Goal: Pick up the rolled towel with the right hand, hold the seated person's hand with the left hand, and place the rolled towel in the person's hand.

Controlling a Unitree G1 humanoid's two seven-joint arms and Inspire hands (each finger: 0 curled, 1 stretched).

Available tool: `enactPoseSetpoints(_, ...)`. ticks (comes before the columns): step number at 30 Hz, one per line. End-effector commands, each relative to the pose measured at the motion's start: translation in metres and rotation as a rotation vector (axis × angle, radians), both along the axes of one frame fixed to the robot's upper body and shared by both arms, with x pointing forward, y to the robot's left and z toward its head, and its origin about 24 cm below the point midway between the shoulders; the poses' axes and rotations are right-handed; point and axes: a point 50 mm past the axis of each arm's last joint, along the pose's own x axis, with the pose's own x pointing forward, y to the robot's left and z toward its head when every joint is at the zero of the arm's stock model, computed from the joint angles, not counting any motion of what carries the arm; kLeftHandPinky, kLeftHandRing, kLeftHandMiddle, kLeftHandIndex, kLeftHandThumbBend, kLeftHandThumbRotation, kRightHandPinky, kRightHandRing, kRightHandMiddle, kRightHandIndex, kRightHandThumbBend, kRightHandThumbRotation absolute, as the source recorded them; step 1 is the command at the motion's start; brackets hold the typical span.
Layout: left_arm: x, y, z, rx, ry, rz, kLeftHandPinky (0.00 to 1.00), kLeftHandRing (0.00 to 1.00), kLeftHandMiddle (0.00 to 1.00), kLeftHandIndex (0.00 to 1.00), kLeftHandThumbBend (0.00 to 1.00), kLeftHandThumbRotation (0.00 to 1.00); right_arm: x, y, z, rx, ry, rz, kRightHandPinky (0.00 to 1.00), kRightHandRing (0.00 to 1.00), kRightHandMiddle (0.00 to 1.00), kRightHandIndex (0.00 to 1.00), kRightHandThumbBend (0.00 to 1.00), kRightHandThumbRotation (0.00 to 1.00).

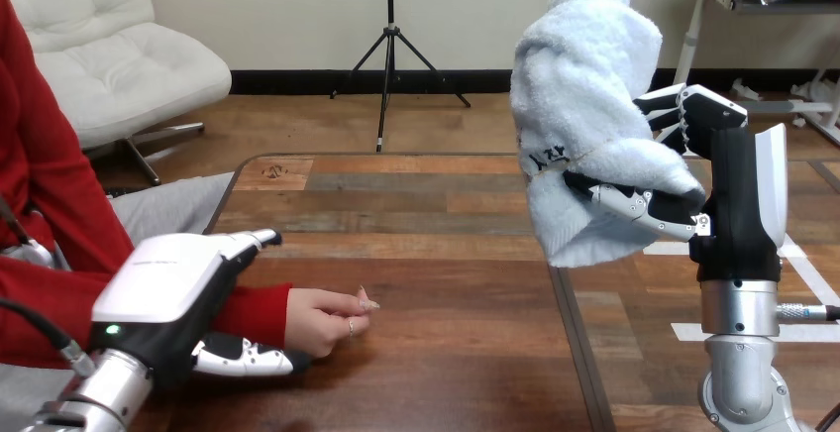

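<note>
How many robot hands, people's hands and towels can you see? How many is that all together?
Robot hands: 2 (left robot hand, right robot hand)
Person's hand: 1
Towel: 1
Total: 4

Pale bluish-white rolled towel [584, 105], with black lettering, at far right. Right hand [738, 204]: black, white back shell, black-and-white fingers. Left hand [168, 273], near left: white shell over black. Red sleeve [260, 311] beside it. Wooden table [446, 214]: planks of mixed browns, reddish to greyish.
</note>
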Motion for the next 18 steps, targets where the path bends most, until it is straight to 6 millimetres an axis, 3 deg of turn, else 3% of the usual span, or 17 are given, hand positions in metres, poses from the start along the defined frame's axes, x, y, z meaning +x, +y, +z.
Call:
enactPoseSetpoints(1,0.0174,-0.0024,0.0160,0.051,-0.044,-0.028,0.77,0.85,0.86,0.86,1.00,0.49,0.0109,0.0001,0.0238,0.030,-0.100,-0.003,0.21,0.27,0.36,0.45,0.76,0.00)
enactPoseSetpoints(18,0.0240,-0.0091,0.0107,0.111,-0.039,-0.059,0.76,0.83,0.84,0.82,1.00,0.38,0.0115,0.0011,0.0244,0.049,-0.101,0.002,0.19,0.25,0.35,0.45,0.76,0.00)
